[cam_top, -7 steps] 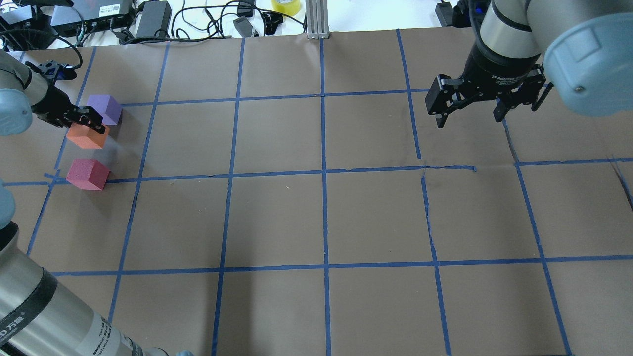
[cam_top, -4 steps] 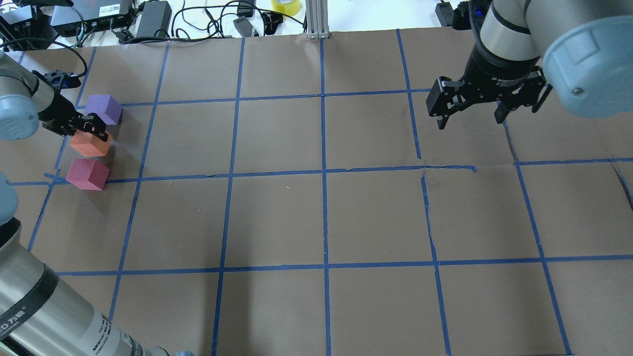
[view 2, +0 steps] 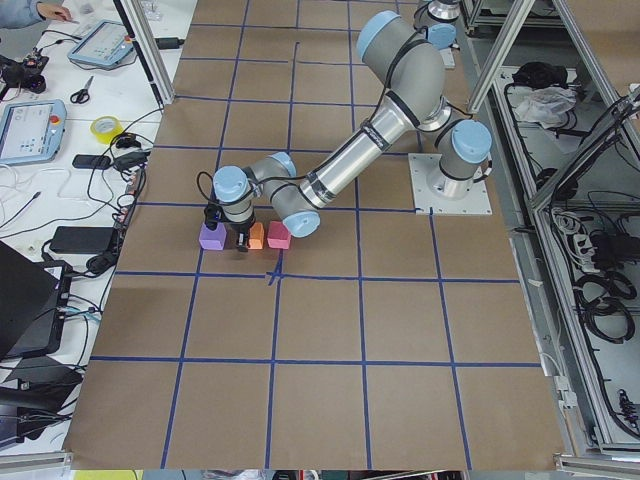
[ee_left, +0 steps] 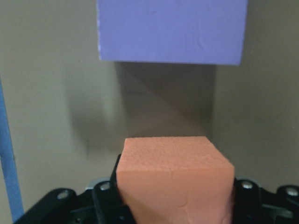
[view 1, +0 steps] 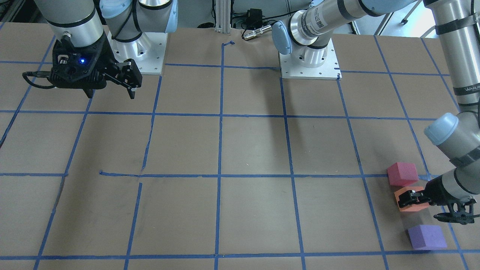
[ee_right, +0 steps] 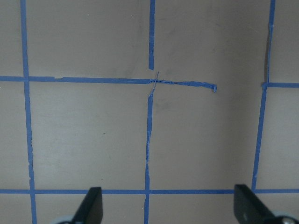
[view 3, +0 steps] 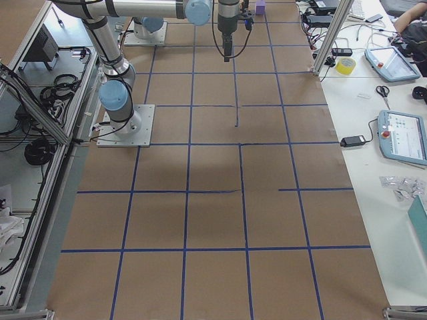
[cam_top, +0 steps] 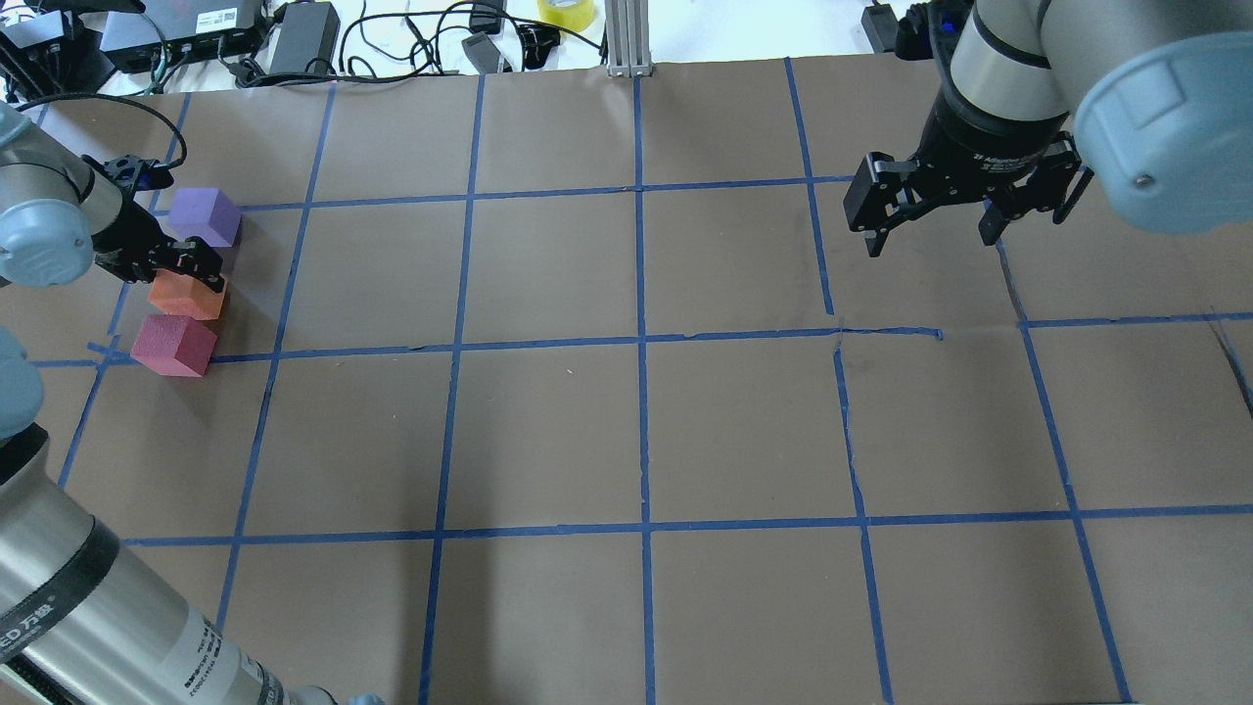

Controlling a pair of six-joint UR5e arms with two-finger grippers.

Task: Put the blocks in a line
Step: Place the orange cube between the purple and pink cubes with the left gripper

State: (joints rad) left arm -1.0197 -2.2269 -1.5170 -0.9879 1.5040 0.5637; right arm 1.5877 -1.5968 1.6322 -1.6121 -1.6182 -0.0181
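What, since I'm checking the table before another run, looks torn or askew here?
The blue tape grid is damaged right of the table's middle. One strip stops short in a loose, curled end, and the strip crossing it there is split and offset. Nothing else stands out.

Room is tight at the left end of the table (cam_top: pixel 636 431), where 3 blocks stand in 1 file. The orange block (cam_top: pixel 181 302) is just beside the pinkish-red block (cam_top: pixel 174 345), with hardly a slit between them. A wider strip of bare paper parts it from the purple block (cam_top: pixel 204 216). The left gripper (cam_top: pixel 184 282) clasps the orange block, and the left arm (cam_top: pixel 44 220) bars the table-edge side. The side facing the table's middle lies open. The right gripper (cam_top: pixel 930 240), jaws spread, hangs well apart over the far right.
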